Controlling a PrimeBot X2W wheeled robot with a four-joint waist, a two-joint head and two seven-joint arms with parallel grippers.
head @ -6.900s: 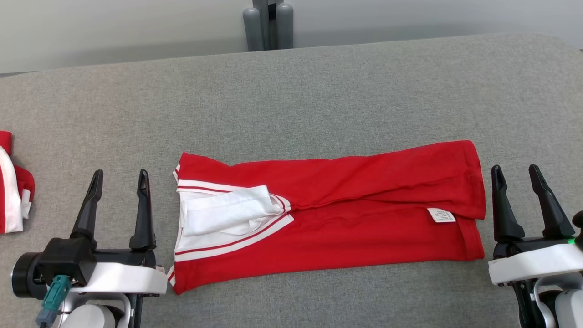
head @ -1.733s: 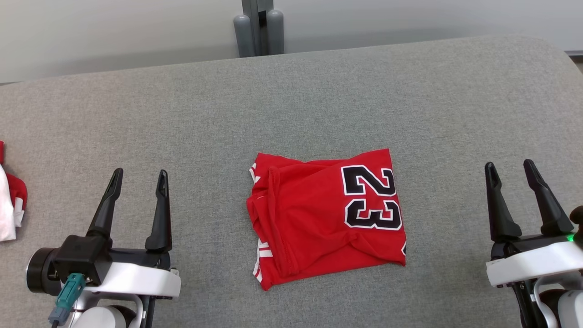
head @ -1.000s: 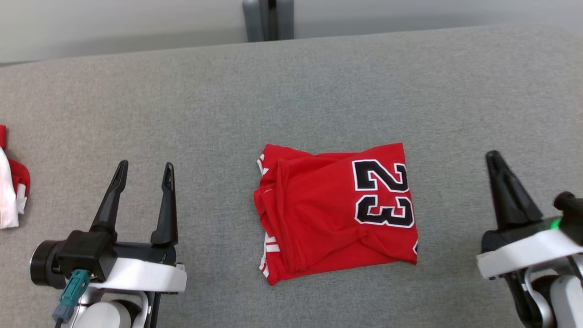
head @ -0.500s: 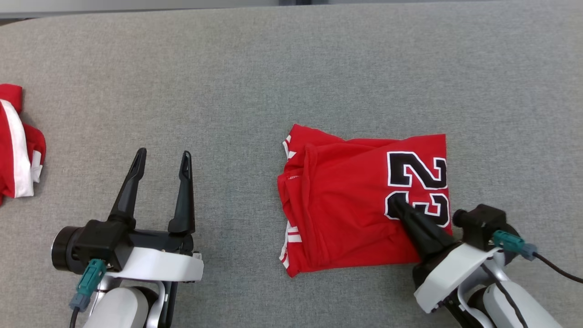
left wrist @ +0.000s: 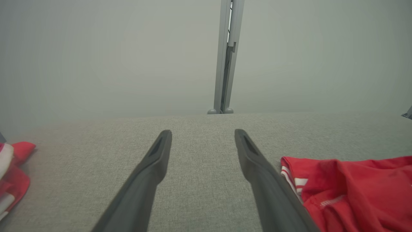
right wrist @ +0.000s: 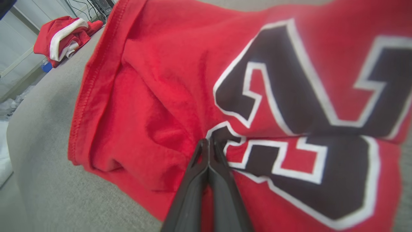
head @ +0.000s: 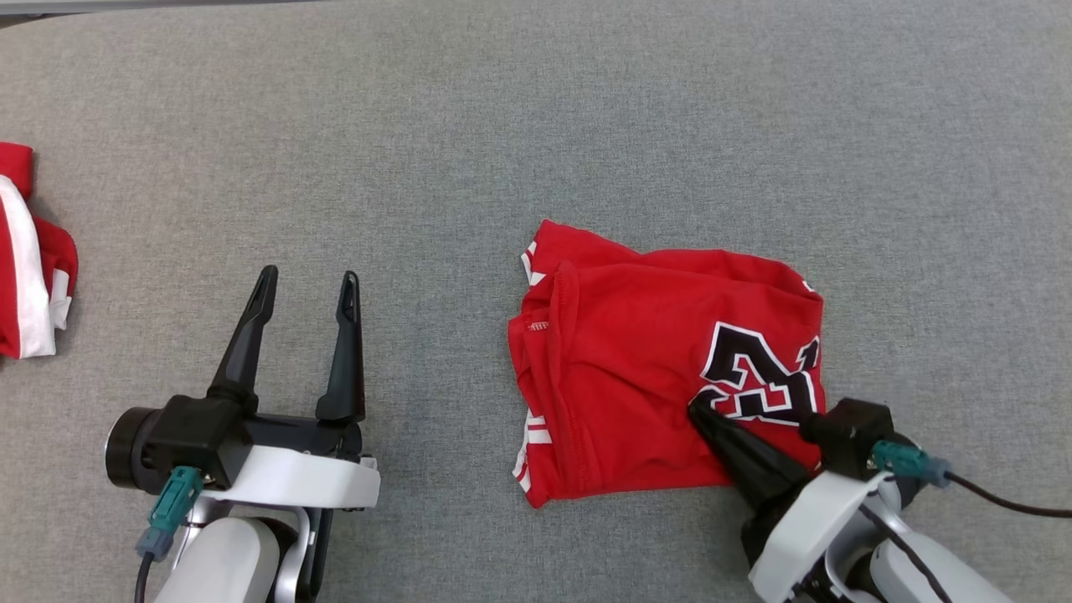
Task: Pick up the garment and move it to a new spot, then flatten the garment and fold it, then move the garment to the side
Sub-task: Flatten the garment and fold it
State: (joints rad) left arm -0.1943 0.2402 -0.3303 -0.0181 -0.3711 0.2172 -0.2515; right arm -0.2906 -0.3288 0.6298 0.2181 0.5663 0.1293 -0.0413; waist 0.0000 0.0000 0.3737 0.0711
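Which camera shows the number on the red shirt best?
Right wrist view: the number is large and close. The head view shows it small, crumpled; the left wrist view shows the shirt's red edge.

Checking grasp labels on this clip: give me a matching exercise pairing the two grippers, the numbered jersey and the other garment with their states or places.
1. left gripper
2. right gripper
3. jersey
4. second garment

A. bunched at the left edge of the table
B. shut, pinching cloth
C. open, over bare table
D. folded, mid-table

Pairs: 1-C; 2-B; 3-D; 4-A
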